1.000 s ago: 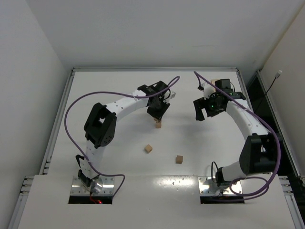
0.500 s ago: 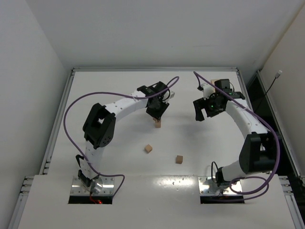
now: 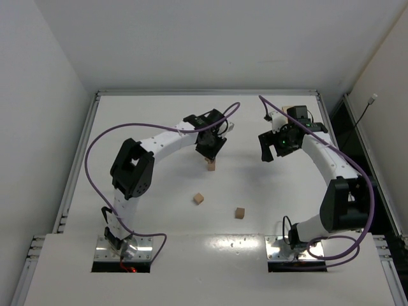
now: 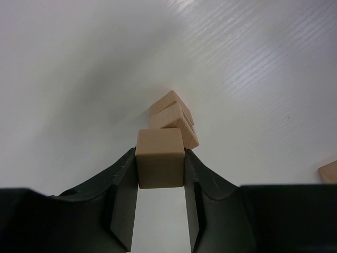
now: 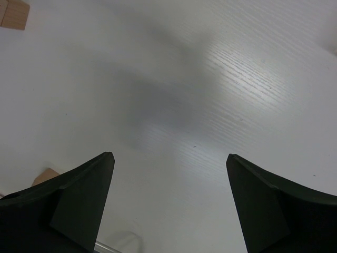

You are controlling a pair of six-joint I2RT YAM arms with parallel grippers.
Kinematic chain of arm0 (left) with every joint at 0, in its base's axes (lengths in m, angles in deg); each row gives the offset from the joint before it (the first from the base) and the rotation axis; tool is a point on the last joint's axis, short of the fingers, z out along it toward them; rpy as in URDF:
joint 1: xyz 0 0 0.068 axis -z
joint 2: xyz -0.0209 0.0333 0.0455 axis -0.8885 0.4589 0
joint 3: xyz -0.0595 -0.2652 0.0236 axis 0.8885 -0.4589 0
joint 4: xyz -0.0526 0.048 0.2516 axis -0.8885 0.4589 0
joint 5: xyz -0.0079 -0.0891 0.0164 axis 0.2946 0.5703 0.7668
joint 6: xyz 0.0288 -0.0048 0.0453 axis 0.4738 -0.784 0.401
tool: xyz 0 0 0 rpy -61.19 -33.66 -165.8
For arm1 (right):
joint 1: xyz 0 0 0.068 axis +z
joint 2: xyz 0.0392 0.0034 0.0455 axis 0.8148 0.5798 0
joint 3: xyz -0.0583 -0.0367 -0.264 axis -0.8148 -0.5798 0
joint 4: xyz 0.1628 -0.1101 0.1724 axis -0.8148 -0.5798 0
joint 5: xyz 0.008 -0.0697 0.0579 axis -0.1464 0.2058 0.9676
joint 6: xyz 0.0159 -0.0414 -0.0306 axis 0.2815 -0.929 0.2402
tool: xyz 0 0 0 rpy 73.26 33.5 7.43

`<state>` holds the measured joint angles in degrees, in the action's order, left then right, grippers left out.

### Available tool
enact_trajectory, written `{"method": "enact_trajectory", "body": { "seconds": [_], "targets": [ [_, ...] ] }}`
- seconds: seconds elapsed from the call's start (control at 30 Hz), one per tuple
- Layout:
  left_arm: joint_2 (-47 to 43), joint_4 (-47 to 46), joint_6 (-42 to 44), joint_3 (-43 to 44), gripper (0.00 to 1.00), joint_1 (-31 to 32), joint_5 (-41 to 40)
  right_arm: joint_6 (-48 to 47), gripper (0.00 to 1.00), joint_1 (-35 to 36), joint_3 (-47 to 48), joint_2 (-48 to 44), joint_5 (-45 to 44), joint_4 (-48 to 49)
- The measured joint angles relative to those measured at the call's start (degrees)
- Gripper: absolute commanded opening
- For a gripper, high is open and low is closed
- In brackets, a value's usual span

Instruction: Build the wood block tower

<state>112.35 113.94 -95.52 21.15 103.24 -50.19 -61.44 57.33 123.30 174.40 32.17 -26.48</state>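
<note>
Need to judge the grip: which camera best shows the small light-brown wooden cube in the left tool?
Left wrist: the small light-brown wooden cube sits centre frame, clamped in the left tool. Top external shows at most a brown speck beneath that tool; right wrist shows nothing identifiable as it.

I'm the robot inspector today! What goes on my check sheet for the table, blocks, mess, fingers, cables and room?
Surface: white table, no spills seen.
Job's things: held cube by a small stack, apparently two cubes; two loose cubes nearer the bases.
Clutter: tan thing half hidden behind the right arm; cannot name it.
Grippers: left gripper shut on the held cube; right gripper open, holding nothing.
Cables: purple cables loop along both arms, off the blocks.
Surroundings: white walls; black wire at right.
</note>
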Motion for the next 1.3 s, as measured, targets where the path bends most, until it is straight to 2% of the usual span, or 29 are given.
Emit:
{"method": "enact_trajectory", "body": {
  "seconds": [0.33, 1.3],
  "targets": [
    [-2.6, -0.11, -0.37, -0.7, 0.0, 0.42, -0.35, 0.0, 0.85, 0.0, 0.0, 0.0, 0.02, 0.0],
    [-2.08, -0.2, -0.55, -1.44, 0.0, 1.51, 0.31, -0.2, 0.85, 0.0, 0.07, 0.76, 0.04, 0.02]
  ]
}}
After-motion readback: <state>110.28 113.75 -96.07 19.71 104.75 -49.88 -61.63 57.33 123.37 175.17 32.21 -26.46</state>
